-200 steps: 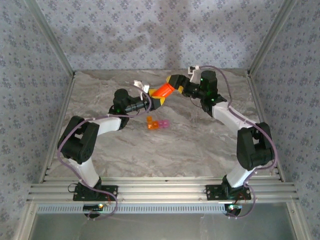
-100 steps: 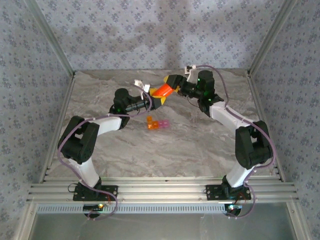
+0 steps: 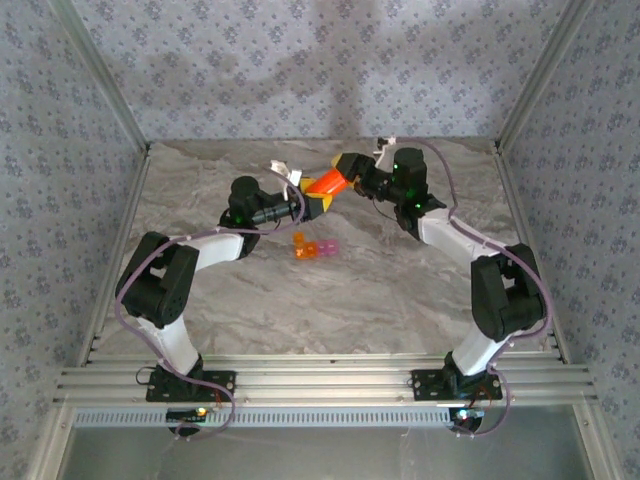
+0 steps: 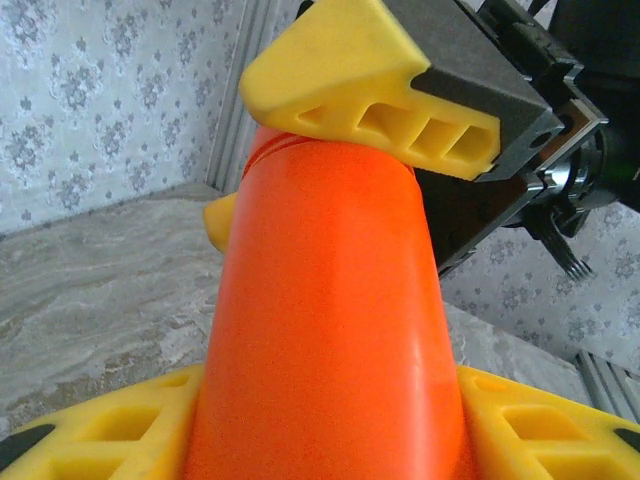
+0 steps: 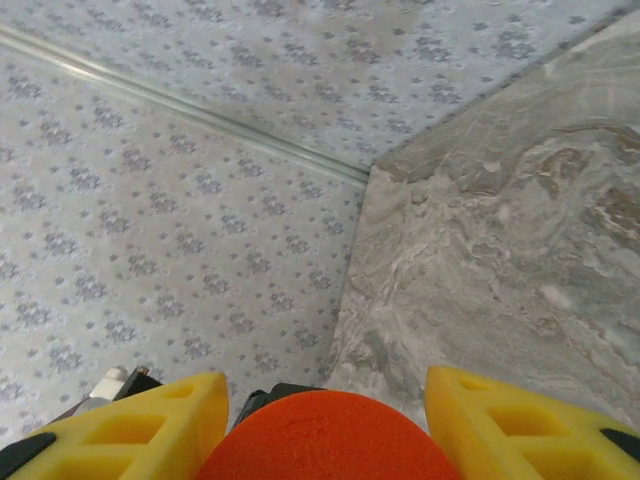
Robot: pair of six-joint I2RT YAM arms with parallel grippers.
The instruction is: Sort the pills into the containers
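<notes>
An orange cylindrical bottle (image 3: 325,183) hangs tilted above the back of the table, between the two arms. My left gripper (image 3: 314,201) is shut on the bottle's body (image 4: 330,300), its yellow fingers (image 4: 90,440) pressed to both sides. My right gripper (image 3: 350,165) is shut on the round orange cap (image 5: 325,440) at the bottle's upper end; one of its fingers (image 4: 370,90) lies across the cap. The containers (image 3: 312,248), an L of tiny orange cubes joined to a short pink row, sit on the table below the bottle. The pills are out of view.
The marble tabletop (image 3: 350,300) is bounded by patterned walls with metal corner posts (image 3: 100,80). The far left corner of the table (image 5: 375,165) lies well away from the cap. Both arm bases stand on the rail at the near edge (image 3: 320,385).
My right gripper's jaws have closed in from wide open onto the bottle's cap, and it has shifted slightly left. The left gripper and bottle have stayed in place.
</notes>
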